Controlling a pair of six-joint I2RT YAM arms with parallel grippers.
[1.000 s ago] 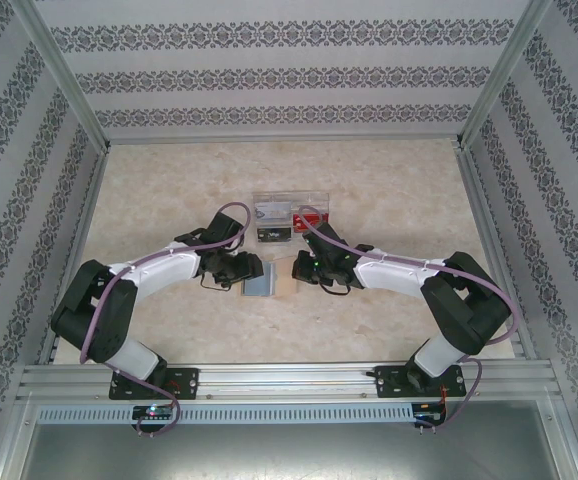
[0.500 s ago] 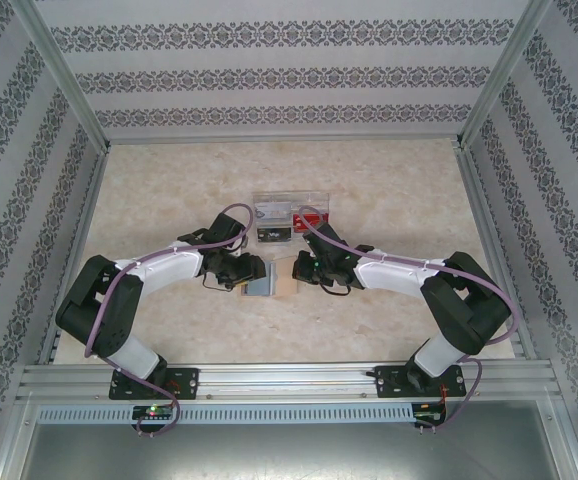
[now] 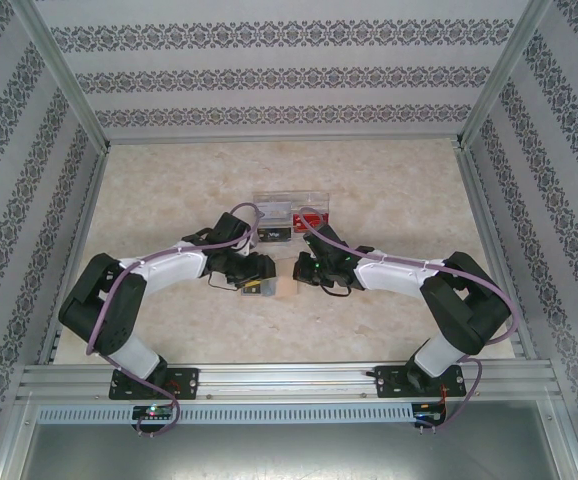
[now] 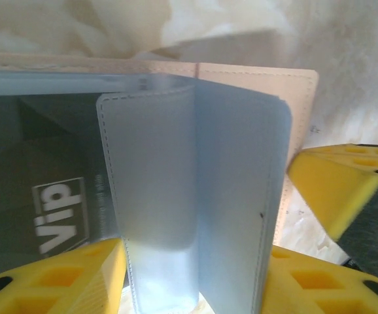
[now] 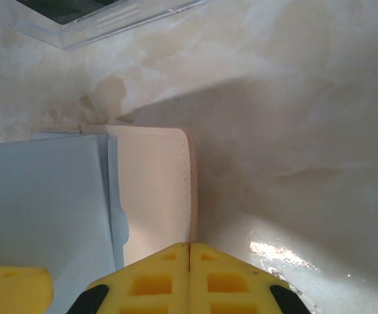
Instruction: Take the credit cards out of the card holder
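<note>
A robot test cell: aluminium frame, patterned walls, marble-look tabletop.

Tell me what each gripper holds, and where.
Unclear: left gripper straddles the grey-blue inner flap of the tan folding card holder; right gripper, shut, sits at its tan edge.

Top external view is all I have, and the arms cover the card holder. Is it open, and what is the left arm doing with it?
Observer: It's open. On the left wrist view, a grey-blue inner flap of the card holder stands between the jaws of the left gripper. They are apart, and I can't tell if they pinch it.
Operator: Any card showing?
Observer: What looks like a dark card lettered "VIP" shows just left of that flap.
Operator: And the right arm?
Observer: On the right wrist view, the jaws of the right gripper are shut, their tips at the edge of the tan cover.
</note>
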